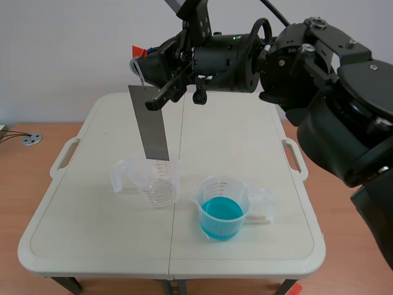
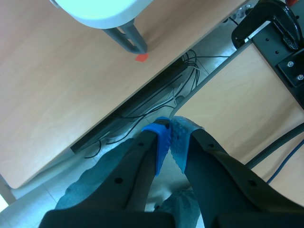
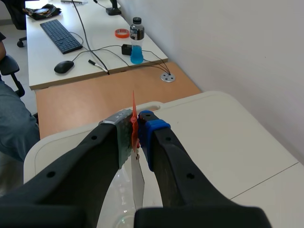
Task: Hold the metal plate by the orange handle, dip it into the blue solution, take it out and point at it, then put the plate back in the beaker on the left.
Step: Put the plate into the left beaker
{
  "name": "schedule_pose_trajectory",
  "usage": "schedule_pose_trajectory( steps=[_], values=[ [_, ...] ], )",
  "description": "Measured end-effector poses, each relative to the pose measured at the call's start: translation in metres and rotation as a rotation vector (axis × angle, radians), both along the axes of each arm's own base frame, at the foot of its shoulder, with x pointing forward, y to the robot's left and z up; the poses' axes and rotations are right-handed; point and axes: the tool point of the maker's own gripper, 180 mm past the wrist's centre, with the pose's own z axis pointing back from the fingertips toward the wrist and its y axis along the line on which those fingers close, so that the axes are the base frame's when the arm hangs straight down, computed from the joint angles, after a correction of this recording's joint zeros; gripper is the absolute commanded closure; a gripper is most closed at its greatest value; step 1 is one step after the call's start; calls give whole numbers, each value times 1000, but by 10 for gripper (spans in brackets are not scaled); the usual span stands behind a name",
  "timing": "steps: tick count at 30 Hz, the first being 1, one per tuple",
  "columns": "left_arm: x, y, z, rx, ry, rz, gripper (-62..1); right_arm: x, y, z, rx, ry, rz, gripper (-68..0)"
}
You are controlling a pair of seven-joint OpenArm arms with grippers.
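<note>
Plate [image 1: 149,123] hangs by its orange handle [image 3: 133,110], pinched in right tool [image 3: 138,124]; left tool [image 2: 170,123] pressed together.

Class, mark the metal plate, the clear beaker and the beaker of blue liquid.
metal plate [image 1: 150,126], scene view, middle of its face
clear beaker [image 1: 161,187], scene view, front wall
beaker of blue liquid [image 1: 224,187], scene view, wall above the liquid

The flat grey metal plate [image 1: 150,126] is showing plain dull grey, its thin orange handle [image 3: 133,111] sitting between the black right gripper's [image 3: 137,127] blue and grey-green dotted pads [image 3: 153,127]. The clear plastic beaker [image 1: 216,184] is holding bright blue solution [image 1: 221,212] on the cream-white plastic table [image 1: 86,203].
</note>
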Motion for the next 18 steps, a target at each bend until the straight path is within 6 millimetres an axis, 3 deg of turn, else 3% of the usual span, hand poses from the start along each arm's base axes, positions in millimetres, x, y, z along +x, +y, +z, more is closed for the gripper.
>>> schedule_pose_trajectory(
  steps=[12,18],
  values=[
    [1,0,0,0,-3,0,-15,6,-1,-22,9,71,-17,-15],
    [1,0,0,0,-3,0,-15,-1,8,-38,-6,113,12,-15]
  ],
)
